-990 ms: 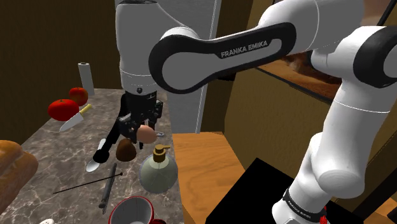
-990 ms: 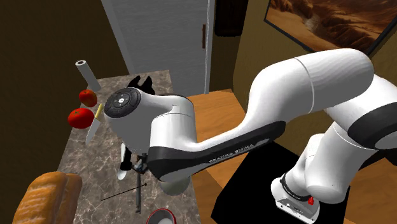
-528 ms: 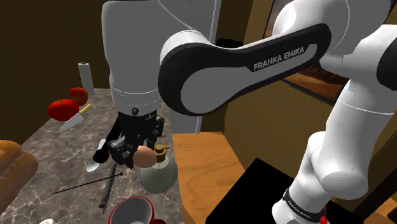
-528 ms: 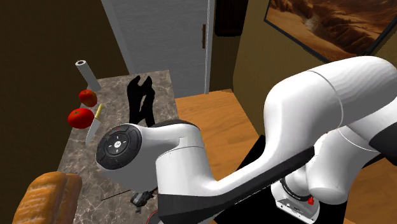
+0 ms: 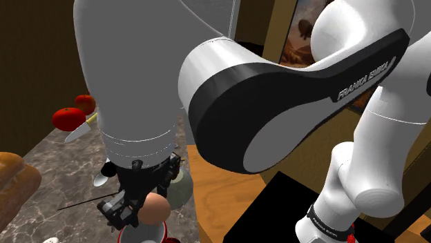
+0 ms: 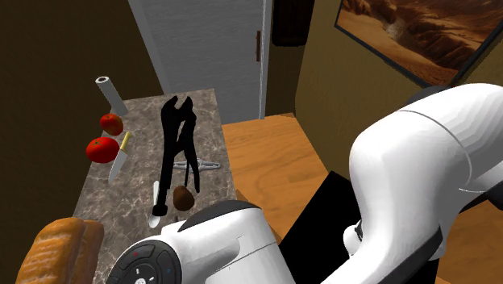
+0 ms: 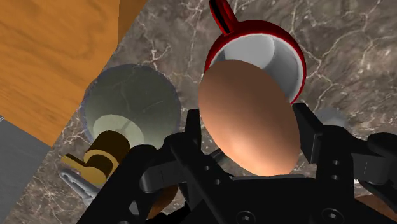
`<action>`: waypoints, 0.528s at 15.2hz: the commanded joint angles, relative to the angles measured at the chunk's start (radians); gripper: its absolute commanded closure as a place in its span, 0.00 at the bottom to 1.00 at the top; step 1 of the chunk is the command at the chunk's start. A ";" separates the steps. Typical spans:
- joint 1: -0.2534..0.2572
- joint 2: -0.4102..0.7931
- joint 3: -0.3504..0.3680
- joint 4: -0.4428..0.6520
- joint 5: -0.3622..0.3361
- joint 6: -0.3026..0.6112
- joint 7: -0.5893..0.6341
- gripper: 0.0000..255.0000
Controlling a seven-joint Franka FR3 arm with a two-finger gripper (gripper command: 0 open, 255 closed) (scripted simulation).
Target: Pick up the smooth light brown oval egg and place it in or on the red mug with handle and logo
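One egg (image 7: 249, 118) clasped in the gripper (image 7: 252, 130), over one red mug (image 7: 294, 52).
I read "FRANKA" on the arm (image 5: 290, 103).

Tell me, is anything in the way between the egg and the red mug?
Nothing visible is. The gripper holds the egg between its fingers, right over the red mug and its open mouth. The pump bottle stands beside the mug, not under the egg.
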 commanded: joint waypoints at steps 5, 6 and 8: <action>0.006 0.024 0.001 -0.051 -0.022 0.066 0.028 1.00; 0.006 0.028 0.000 -0.060 -0.026 0.078 0.032 1.00; 0.007 0.037 -0.001 -0.078 -0.035 0.102 0.041 1.00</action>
